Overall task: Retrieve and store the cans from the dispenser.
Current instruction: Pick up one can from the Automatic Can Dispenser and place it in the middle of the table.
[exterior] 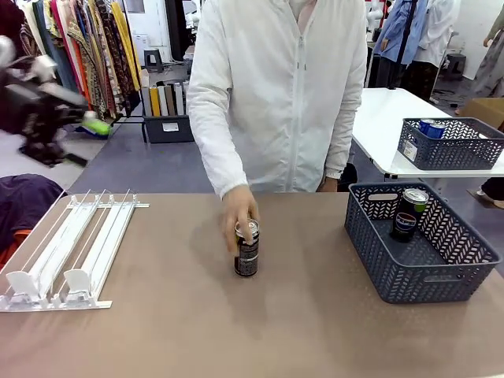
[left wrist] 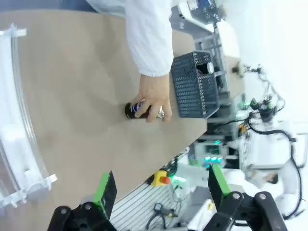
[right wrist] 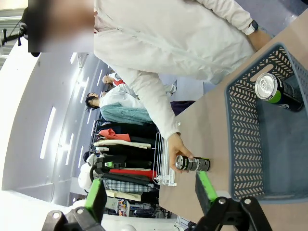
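Glossy metal can (exterior: 246, 250), matt table (exterior: 236, 331), lattice plastic basket (exterior: 441, 272)

Front camera: fixed, faces across table (exterior: 157, 315) toward person. Left wrist camera: high, rolled sideways, well back. Right wrist camera: rolled, nearer basket (right wrist: 240, 144). All share dark can (exterior: 246, 249) under person's hand (exterior: 236, 213).
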Tool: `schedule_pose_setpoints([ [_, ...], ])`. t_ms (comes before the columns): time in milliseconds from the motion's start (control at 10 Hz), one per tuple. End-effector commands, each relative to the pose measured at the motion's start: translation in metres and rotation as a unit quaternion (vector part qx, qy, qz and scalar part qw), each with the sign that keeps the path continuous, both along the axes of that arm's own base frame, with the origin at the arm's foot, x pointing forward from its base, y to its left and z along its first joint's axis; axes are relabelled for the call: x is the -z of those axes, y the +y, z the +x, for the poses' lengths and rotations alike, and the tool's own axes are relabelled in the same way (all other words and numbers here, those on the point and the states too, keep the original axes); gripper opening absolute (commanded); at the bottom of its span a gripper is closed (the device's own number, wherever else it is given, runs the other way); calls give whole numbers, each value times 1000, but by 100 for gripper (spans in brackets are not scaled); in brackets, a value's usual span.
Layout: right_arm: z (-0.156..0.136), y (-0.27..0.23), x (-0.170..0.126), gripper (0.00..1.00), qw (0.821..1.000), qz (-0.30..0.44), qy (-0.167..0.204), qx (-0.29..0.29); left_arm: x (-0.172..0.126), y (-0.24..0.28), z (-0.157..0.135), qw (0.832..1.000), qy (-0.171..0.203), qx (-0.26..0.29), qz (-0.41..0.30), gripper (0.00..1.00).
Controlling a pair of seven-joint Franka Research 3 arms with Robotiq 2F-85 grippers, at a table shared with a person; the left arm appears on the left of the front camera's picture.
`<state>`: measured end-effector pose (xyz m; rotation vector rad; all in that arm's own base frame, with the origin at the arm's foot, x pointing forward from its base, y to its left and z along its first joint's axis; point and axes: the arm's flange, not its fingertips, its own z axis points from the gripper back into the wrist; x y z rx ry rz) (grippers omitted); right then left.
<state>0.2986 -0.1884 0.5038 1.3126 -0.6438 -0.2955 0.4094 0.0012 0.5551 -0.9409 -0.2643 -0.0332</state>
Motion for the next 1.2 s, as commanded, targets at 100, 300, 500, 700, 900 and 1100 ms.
schedule_pose_setpoints([
  [100,4,0,-3,100,1000,6,-15,1,48,60,-16,993,13,-57,-99,100],
  [300,4,0,-3,100,1000,6,-15,1,68,89,-25,985,12,-69,-160,100],
  [500,4,0,-3,100,1000,6,-15,1,52,79,-24,993,23,-65,-98,100],
  [700,4,0,-3,100,1000,6,-15,1,52,79,-24,993,23,-65,-98,100],
  [900,4,0,-3,100,1000,6,-15,1,52,79,-24,993,23,-65,-98,100],
  [1100,4,0,-3,100,1000,6,-15,1,52,79,-24,993,23,-65,-98,100],
])
